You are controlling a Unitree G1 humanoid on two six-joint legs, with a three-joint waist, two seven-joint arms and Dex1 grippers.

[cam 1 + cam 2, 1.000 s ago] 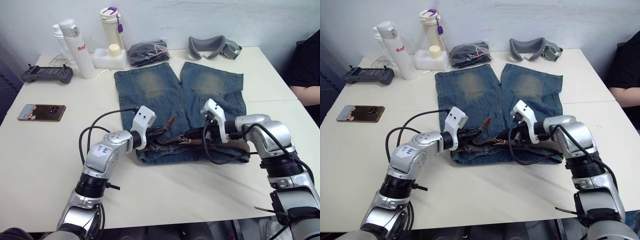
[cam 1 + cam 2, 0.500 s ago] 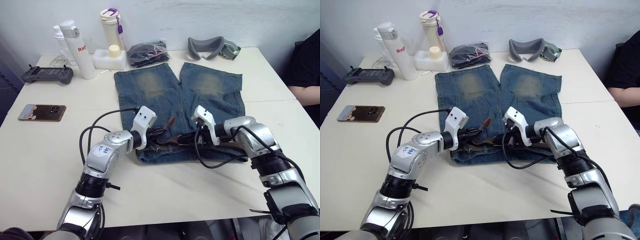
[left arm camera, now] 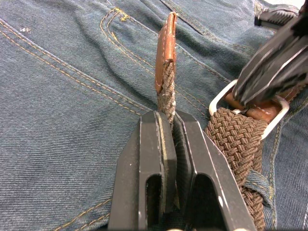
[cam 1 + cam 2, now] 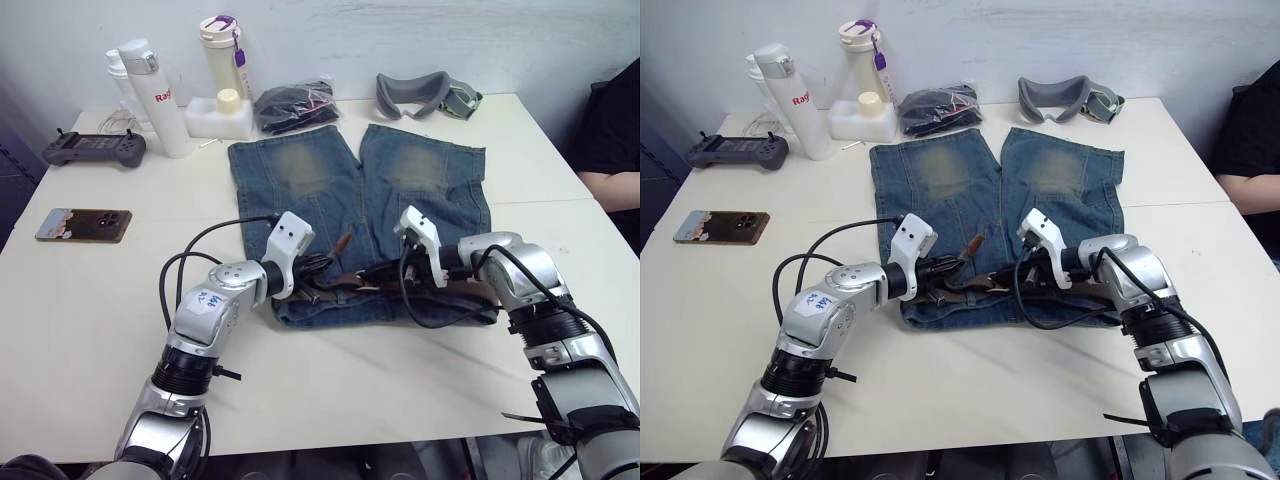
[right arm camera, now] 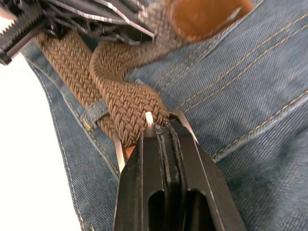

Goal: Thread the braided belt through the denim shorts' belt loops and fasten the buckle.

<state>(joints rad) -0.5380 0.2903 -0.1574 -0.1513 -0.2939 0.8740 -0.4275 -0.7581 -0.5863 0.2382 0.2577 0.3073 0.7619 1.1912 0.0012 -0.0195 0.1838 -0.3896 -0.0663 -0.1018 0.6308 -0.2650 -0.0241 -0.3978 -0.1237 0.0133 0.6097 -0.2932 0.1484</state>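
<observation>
Both grippers' fingers [image 3: 156, 159] pinched together.

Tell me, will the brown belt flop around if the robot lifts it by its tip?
Probably yes. The braided belt bends in a soft curve at the buckle, so it looks floppy, not stiff. Its woven surface looks rough, so it likely won't slip from the left gripper pinching it. The metal buckle end would probably hang lowest.

A white table [image 4: 90, 300] carries the denim shorts [image 4: 355, 200] at its middle, legs pointing to the far edge. Along that far side stand two white bottles [image 4: 150, 95], a black cloth bundle [image 4: 295, 103] and grey goggles [image 4: 425, 93]. A phone [image 4: 84, 224] and black controller [image 4: 93, 149] lie left.
</observation>
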